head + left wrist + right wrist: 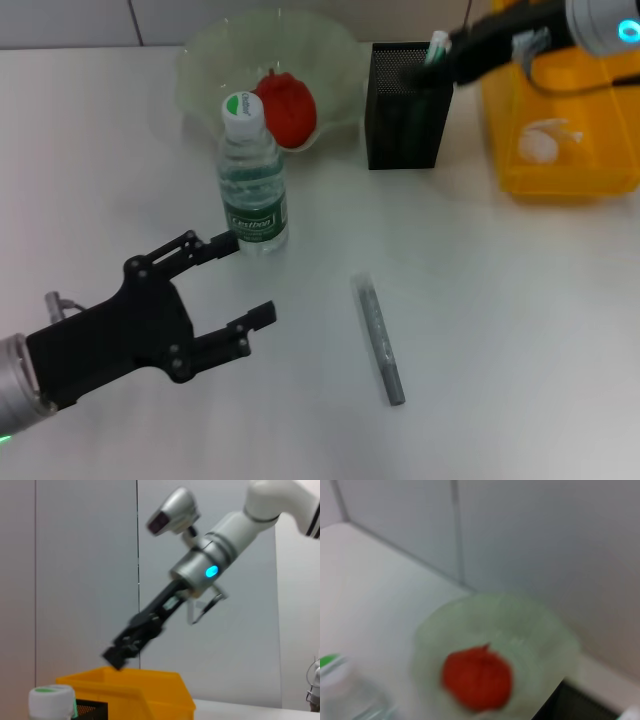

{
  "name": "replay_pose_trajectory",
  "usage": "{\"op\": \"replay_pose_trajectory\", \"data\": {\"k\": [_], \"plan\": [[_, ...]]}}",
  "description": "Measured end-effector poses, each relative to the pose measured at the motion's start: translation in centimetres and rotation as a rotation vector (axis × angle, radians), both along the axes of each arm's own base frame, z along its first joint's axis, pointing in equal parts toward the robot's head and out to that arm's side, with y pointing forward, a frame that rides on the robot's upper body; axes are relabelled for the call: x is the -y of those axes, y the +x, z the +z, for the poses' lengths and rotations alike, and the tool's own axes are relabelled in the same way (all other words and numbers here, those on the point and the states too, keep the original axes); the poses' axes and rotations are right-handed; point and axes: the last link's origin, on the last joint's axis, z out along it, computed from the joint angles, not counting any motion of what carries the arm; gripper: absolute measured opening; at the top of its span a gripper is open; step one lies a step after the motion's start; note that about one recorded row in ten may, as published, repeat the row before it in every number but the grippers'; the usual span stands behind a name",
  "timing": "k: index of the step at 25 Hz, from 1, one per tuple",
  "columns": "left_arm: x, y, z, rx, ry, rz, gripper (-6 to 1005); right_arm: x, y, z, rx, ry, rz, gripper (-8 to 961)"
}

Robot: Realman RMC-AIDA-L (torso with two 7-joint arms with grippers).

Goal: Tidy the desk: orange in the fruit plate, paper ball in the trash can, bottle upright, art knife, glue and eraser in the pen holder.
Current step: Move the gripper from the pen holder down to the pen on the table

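Head view alone shows left end effector (pixel 240 280) agape, empty; right's (pixel 445 50) grip unclear.

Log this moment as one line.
left pincer: open, by upright bottle | right pincer: glue at holder | orange: in plate | knife: on desk
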Motion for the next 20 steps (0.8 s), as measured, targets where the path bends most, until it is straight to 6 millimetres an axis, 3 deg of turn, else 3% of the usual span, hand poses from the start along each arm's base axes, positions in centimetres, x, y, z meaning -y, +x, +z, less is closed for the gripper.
{"op": "replay_pose_trajectory", "data": {"k": [1,6,9,10,14,20], "plan": [[0.1,-0.2,0.1,-0.002,0.002,0.004,783,1.7,-0.3,-0.6,0.008,-0.069,-0.049,603],[0.5,-0.6,0.4,-0.001,0.015,0.018,783,3.8,-0.3,-3.4,0.07,-0.206,-0.116,794],[0.6,-0.7,0.4,0.0,0.016,0.02,783,4.6,-0.2,-6.6,0.139,-0.294,-0.128,800],[0.6,-0.7,0.4,0.0,0.016,0.02,783,4.6,-0.2,-6.6,0.139,-0.294,-0.128,802],[0.6,-0.7,0.4,0.0,0.016,0.02,783,5.2,-0.1,-9.8,0.227,-0.369,-0.117,798],[0.6,-0.7,0.5,0.0,0.016,0.019,783,5.5,0.0,-12.0,0.295,-0.405,-0.114,785]]}}
